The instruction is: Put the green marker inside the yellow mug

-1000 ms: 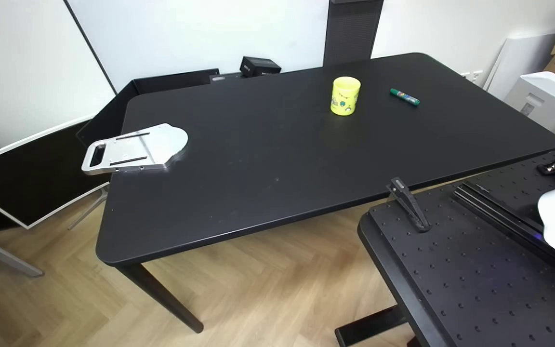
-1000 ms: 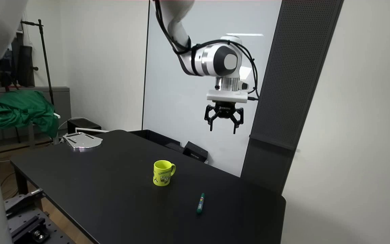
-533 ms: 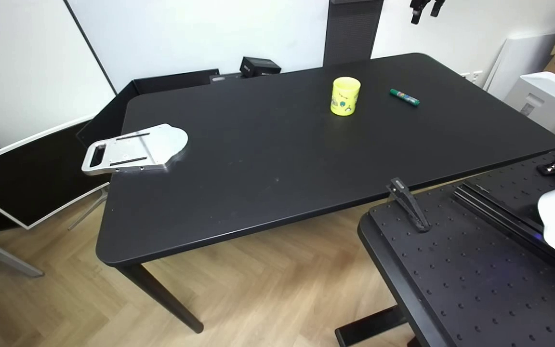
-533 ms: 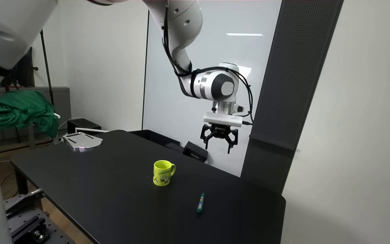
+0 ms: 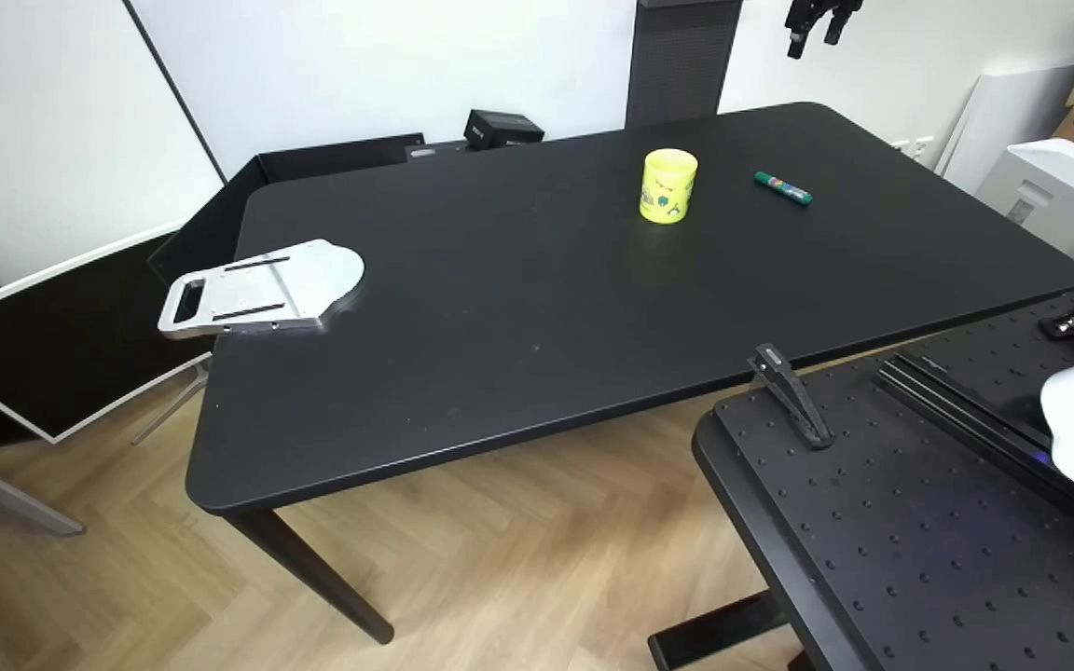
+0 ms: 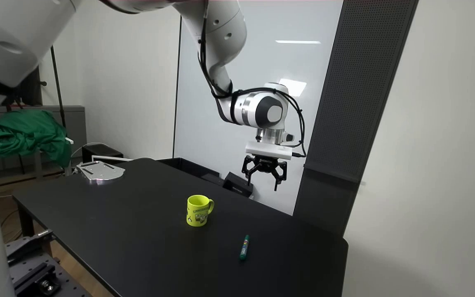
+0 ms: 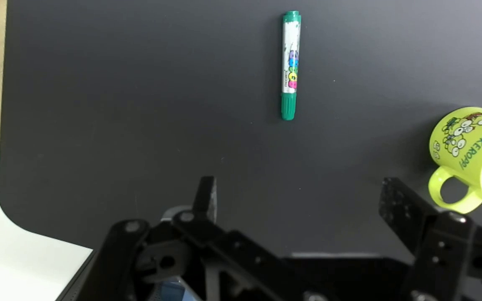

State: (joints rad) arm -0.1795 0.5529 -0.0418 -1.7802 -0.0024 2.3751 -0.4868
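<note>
The green marker lies flat on the black table in both exterior views (image 5: 783,188) (image 6: 244,247). In the wrist view the marker (image 7: 291,62) has a white printed barrel and lies beyond the fingertips, near the top. The yellow mug stands upright beside it, apart from it, in both exterior views (image 5: 667,191) (image 6: 196,214). In the wrist view the mug (image 7: 460,144) is at the right edge, partly cut off, its handle towards the gripper. My gripper (image 6: 262,186) is open and empty, pointing down high above the table. Its fingertips also show in an exterior view (image 5: 814,47) and the wrist view (image 7: 297,184).
A flat silver plate (image 5: 267,284) lies at the far end of the black table (image 5: 500,308), overhanging its edge. A black box (image 5: 502,129) sits behind the table. A perforated mounting bench (image 5: 919,522) with a clamp (image 5: 791,396) stands in front. A dark panel (image 6: 357,90) rises behind.
My arm has come down and shifted slightly left in an exterior view. The fingertips have come into sight at the top of an exterior view. The marker and mug have not moved.
</note>
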